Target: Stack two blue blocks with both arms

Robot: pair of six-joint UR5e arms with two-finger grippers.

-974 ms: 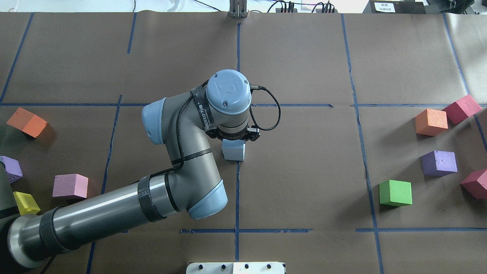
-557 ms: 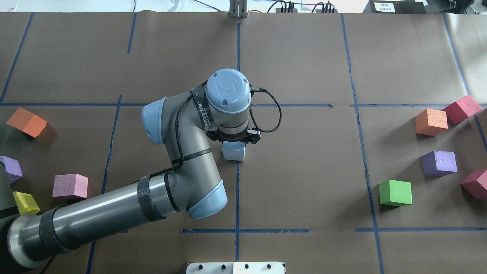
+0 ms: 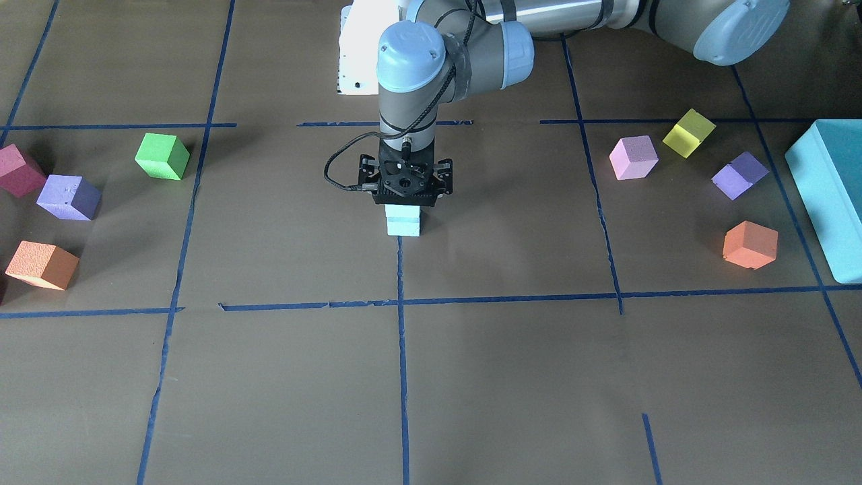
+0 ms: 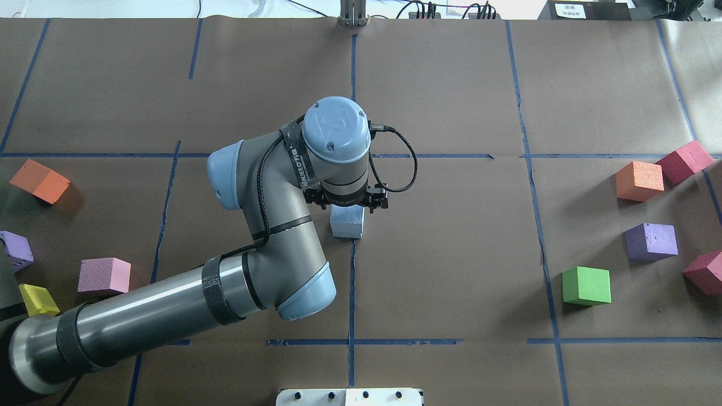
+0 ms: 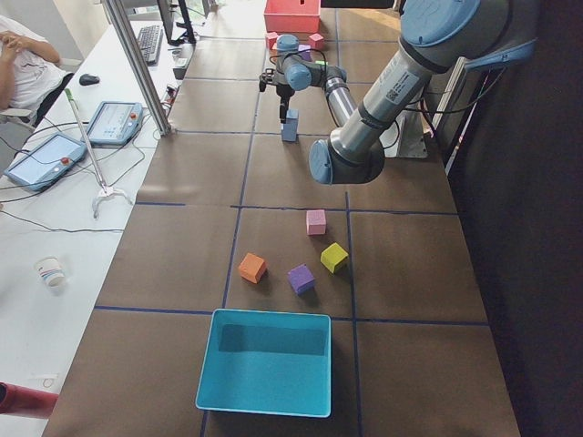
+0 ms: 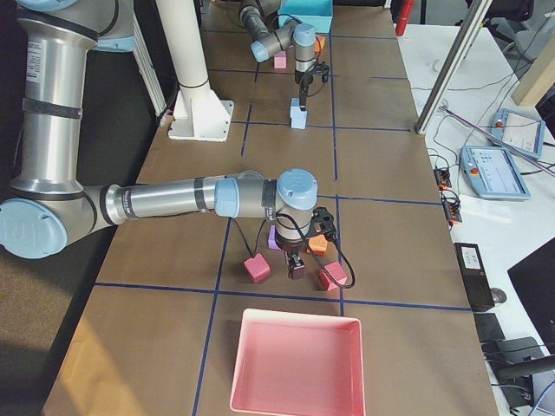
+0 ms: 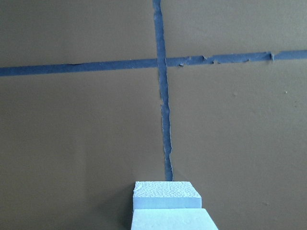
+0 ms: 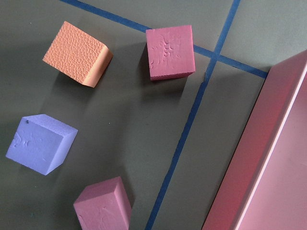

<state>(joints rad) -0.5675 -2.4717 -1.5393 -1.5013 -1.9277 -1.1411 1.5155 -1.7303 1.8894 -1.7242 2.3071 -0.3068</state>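
Two sky-blue blocks stand stacked at the table's centre: the upper blue block (image 3: 403, 211) rests on the lower blue block (image 3: 404, 228), slightly offset. The stack also shows in the overhead view (image 4: 347, 221). My left gripper (image 3: 404, 201) points straight down just over the stack, open and not carrying it; its wrist hides the fingers. In the left wrist view both blocks sit at the bottom edge, upper (image 7: 173, 220) and lower (image 7: 166, 190). My right gripper (image 6: 297, 269) shows only in the exterior right view, low over coloured cubes; I cannot tell its state.
On the right are green (image 4: 586, 286), purple (image 4: 651, 241), orange (image 4: 639, 180) and red (image 4: 685, 160) cubes. On the left are pink (image 4: 104, 275), yellow (image 4: 38, 300) and orange (image 4: 39, 180) cubes. A turquoise box (image 3: 828, 195) and a pink tray (image 6: 297, 364) stand at the table's ends.
My left arm has risen slightly over the stack. The blue blocks have stayed in place.
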